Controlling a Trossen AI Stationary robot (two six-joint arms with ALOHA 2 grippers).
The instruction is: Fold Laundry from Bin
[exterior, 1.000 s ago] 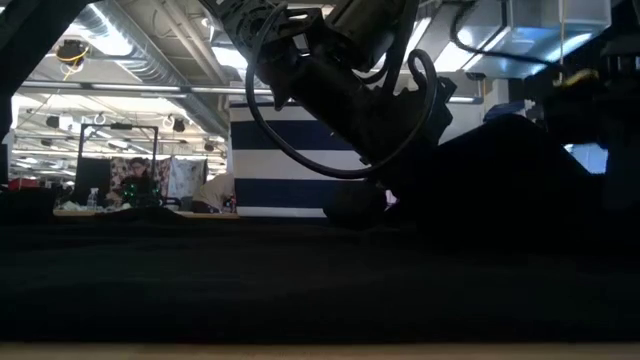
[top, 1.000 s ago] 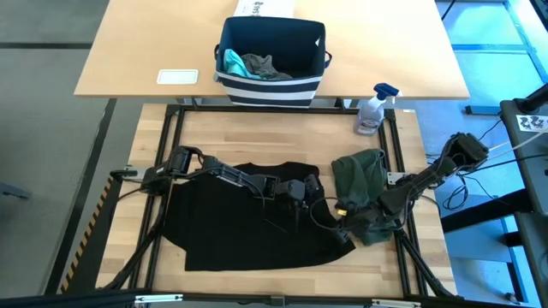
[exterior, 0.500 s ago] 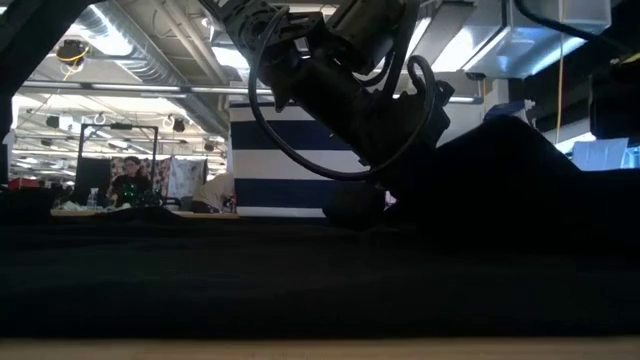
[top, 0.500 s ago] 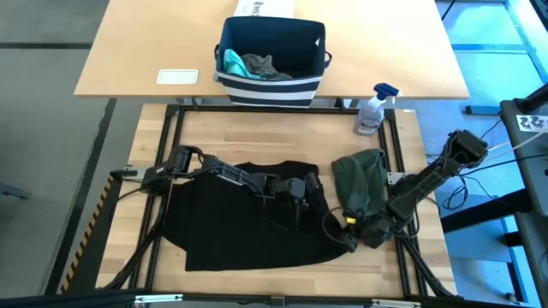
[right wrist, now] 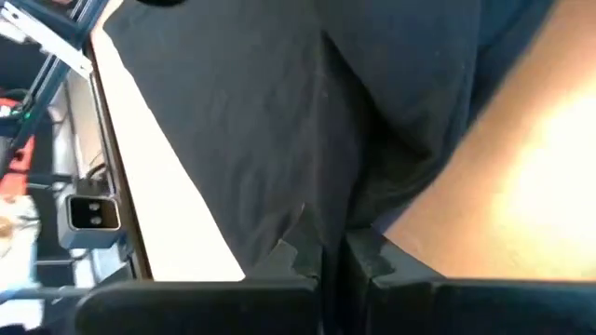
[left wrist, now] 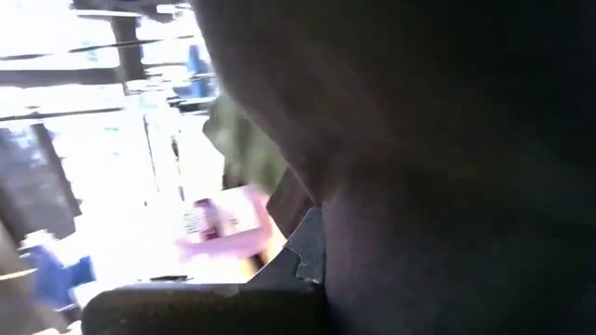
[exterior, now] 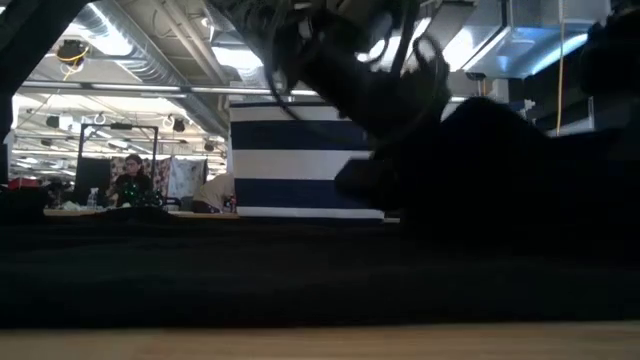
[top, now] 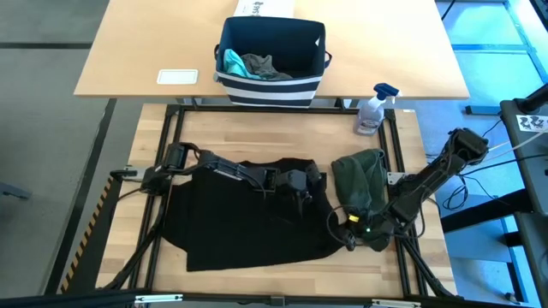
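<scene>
Two surfaces carry everything. The near one is a pale butcher-block table (top: 257,137) framed by black rails. Spread flat over its middle lies the large black T-shirt (top: 231,231), its edge reaching toward the front of the wood. Just to the right of it lies a crumpled olive-green piece (top: 360,180). A spray bottle (top: 373,109) with a blue trigger head stands upright at the far right corner. Beyond that stands a lighter tan table (top: 154,43), which bears the navy bin (top: 272,84) with white stripes round its base, and to its left a flat white card (top: 178,77).
</scene>
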